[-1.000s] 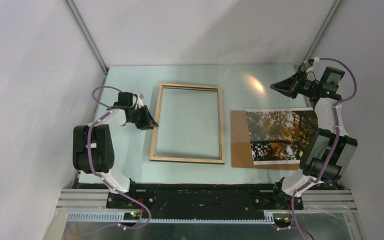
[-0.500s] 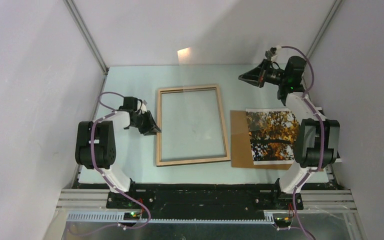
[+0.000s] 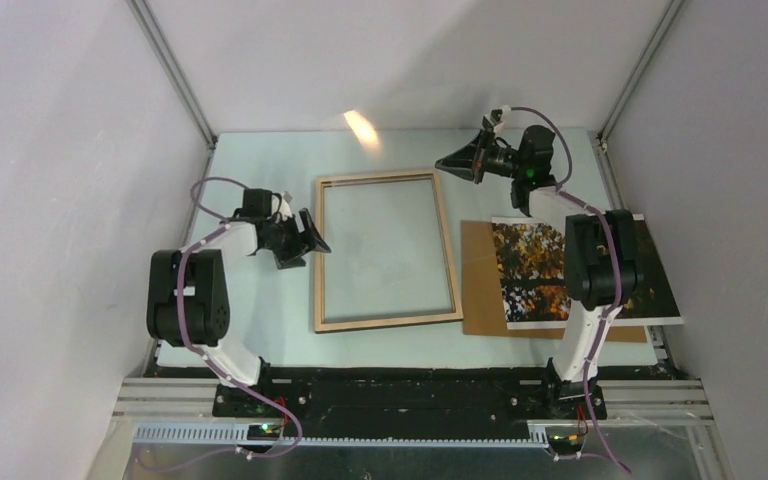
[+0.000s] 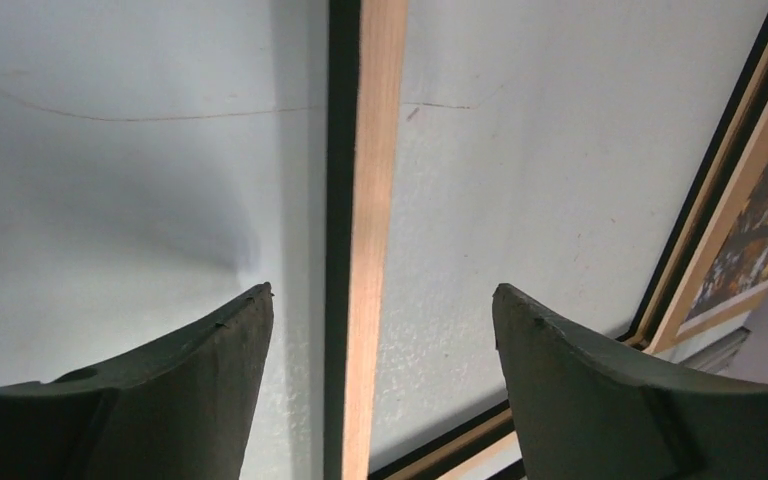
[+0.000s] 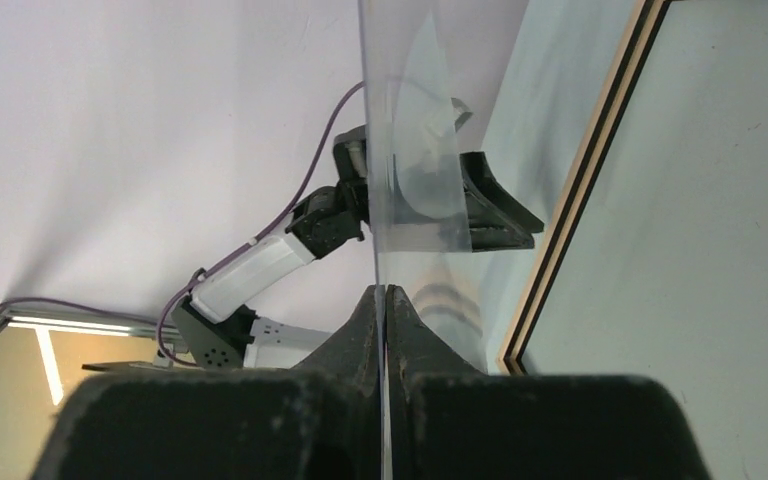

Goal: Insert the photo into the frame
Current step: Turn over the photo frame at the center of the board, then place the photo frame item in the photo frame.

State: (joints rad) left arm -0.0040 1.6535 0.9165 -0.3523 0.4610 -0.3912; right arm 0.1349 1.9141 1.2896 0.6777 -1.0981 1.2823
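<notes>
The frame lies flat with its light wood back up, in the middle of the table. My left gripper is open; its fingers straddle the frame's left rail without pinching it. Off the frame's far right corner, my right gripper is raised and shut on the edge of a clear pane, which is held roughly level above the frame. The photo, autumn trees with white border strips, lies face up to the right, partly under the right arm.
A brown backing board lies under the photo's left part, just right of the frame. Grey walls and metal corner posts close in the table on three sides. The left arm shows through the pane in the right wrist view.
My left gripper has opened around the frame's left rail. The right arm has swung left from the far right corner to the frame's top right, carrying the pane. The frame turned slightly.
</notes>
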